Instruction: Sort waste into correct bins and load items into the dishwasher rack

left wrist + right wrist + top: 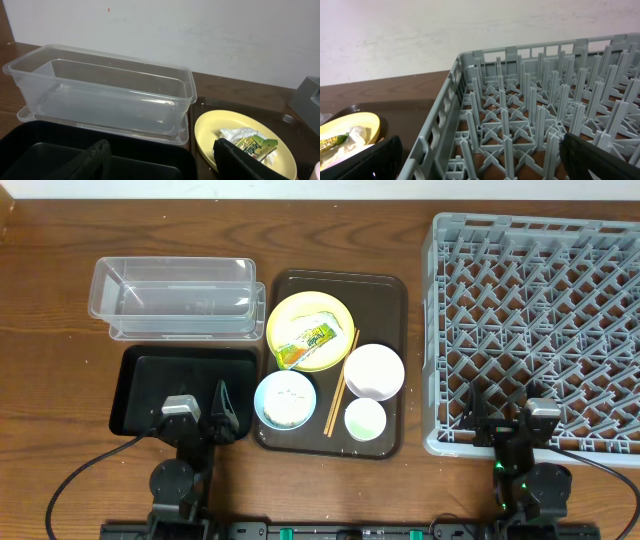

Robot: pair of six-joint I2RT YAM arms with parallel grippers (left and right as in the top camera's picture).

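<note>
Jaws part open on the left arm, wide open on the right, nothing held. Those of the left arm (180, 480) hang left of the brown serving tray (385, 295), over the black tray (140, 380). Those of the right arm (530, 485) hang to its right, at the dishwasher rack (530, 310). On the serving tray sit the yellow plate (290, 315) with the snack wrapper (310, 342), the white bowl (374, 370), light blue bowl (285, 398), cup (364, 418) and chopsticks (340, 385).

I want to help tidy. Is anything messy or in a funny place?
Yes: rubbish, a snack wrapper and crumpled tissue, lies on the yellow plate, and rice grains dot the light blue bowl.
</note>
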